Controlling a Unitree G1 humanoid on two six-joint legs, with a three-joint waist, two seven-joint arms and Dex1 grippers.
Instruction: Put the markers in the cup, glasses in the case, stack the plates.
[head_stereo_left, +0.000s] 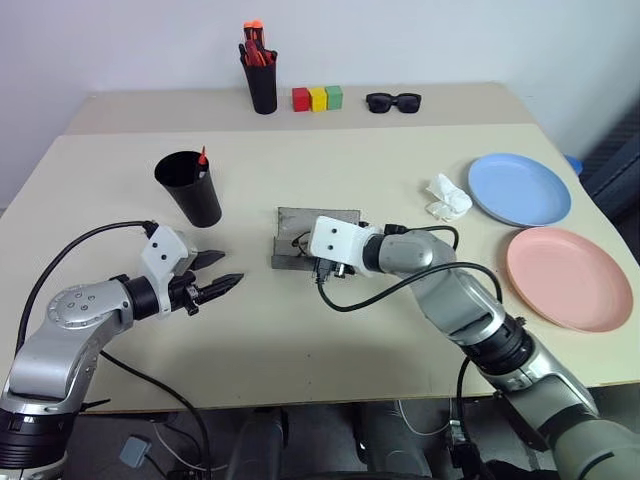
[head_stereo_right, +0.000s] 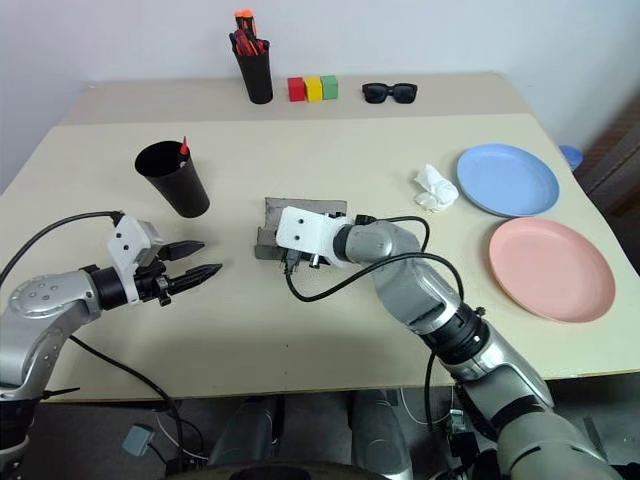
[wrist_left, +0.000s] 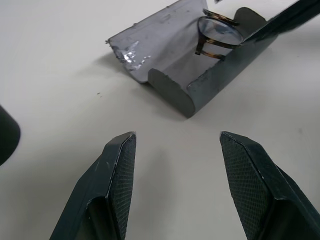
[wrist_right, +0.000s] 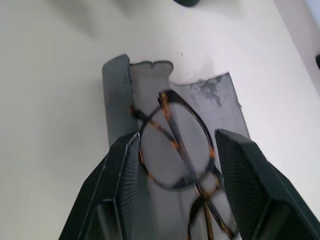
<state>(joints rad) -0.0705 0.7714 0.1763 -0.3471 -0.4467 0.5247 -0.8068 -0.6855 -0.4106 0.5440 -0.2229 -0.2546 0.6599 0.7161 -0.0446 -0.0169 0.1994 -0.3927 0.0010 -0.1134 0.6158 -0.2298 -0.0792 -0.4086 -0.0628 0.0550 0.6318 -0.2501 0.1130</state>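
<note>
Right hand (wrist_right: 175, 185) open over the glasses (wrist_right: 175, 150) lying in the case (wrist_right: 117, 95).

A beige table (head_stereo_left: 300, 340) is carrying a black cup (head_stereo_left: 190, 187), an open grey case (head_stereo_left: 305, 232), a crumpled white tissue (head_stereo_left: 446, 197), a light blue plate (head_stereo_left: 520, 188) and a salmon pink plate (head_stereo_left: 568, 277) lying side by side, and, along its far edge, a black marker holder (head_stereo_left: 262, 80), three coloured blocks (head_stereo_left: 317, 98) and black sunglasses (head_stereo_left: 393, 101).
</note>
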